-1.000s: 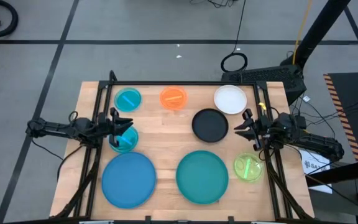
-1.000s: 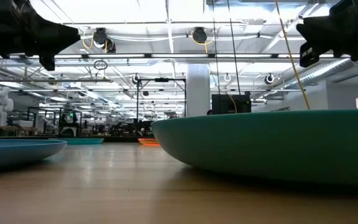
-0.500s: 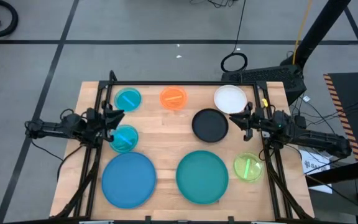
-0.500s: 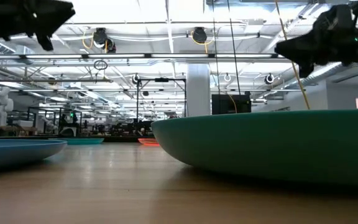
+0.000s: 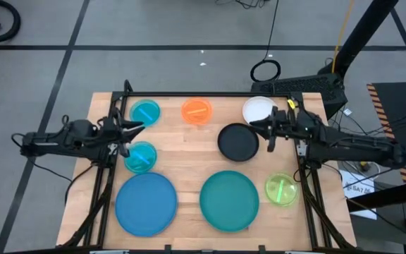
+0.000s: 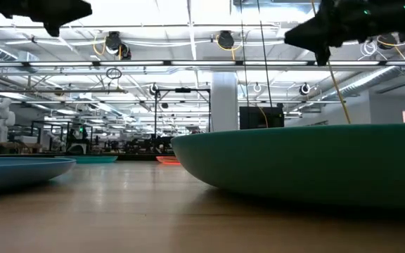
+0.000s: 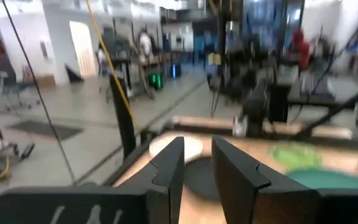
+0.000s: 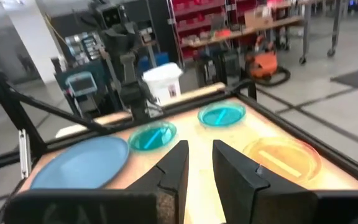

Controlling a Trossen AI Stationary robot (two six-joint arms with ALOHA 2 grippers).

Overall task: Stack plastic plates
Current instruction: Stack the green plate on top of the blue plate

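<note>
Wooden worktop (image 5: 189,152) with eight plastic plates, none stacked.

High view: blue plate (image 5: 145,203) and teal plate (image 5: 229,200) at the near edge; black plate (image 5: 238,141) and white plate (image 5: 256,109) farther back; two cyan plates (image 5: 144,112) (image 5: 140,156), orange plate (image 5: 197,110), lime plate (image 5: 281,190). Left claw (image 5: 127,133) between the cyan plates; right claw (image 5: 267,130) beside the black plate.
Wrist views: each claw's fingers stand slightly apart, holding nothing.

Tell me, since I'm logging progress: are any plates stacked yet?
Not stacked. In the high view each plate, from the blue plate and teal plate to the white plate, lies singly on the table.
</note>
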